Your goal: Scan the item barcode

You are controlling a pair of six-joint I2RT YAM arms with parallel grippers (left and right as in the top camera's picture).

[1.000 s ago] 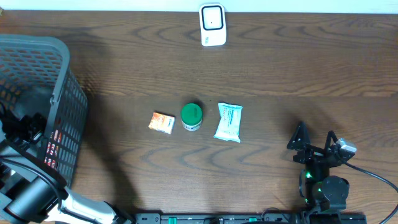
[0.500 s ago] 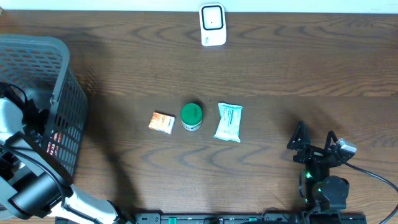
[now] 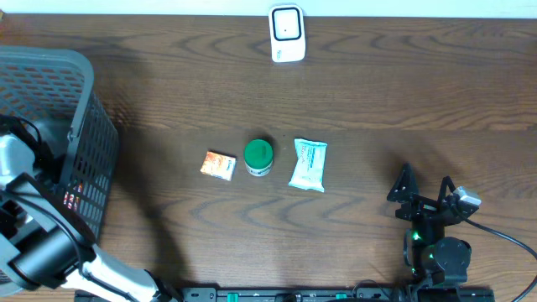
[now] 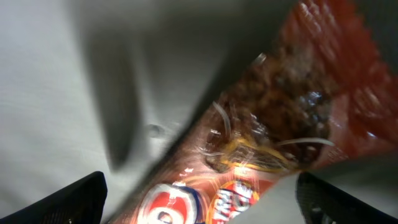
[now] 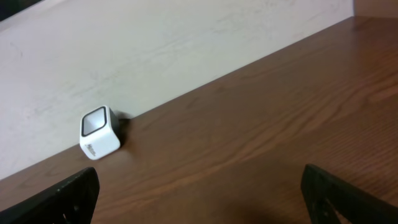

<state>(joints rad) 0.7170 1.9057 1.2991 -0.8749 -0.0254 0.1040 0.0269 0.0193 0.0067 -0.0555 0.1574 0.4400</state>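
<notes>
Red snack bag [image 4: 280, 118], L claw [image 4: 202, 193] wide-open over it

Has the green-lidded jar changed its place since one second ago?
No. The green-lidded jar still sits between the orange box and the white packet, with the same gaps on both sides.

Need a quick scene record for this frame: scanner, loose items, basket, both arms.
scanner: white, top centre of overhead view
loose items: orange packet, green-lidded jar, white-teal pouch, in a row, centre
basket: grey mesh, far left
left gripper: jaws open, down in basket over red snack bag, not gripping it
right gripper: jaws open, empty, right front
</notes>
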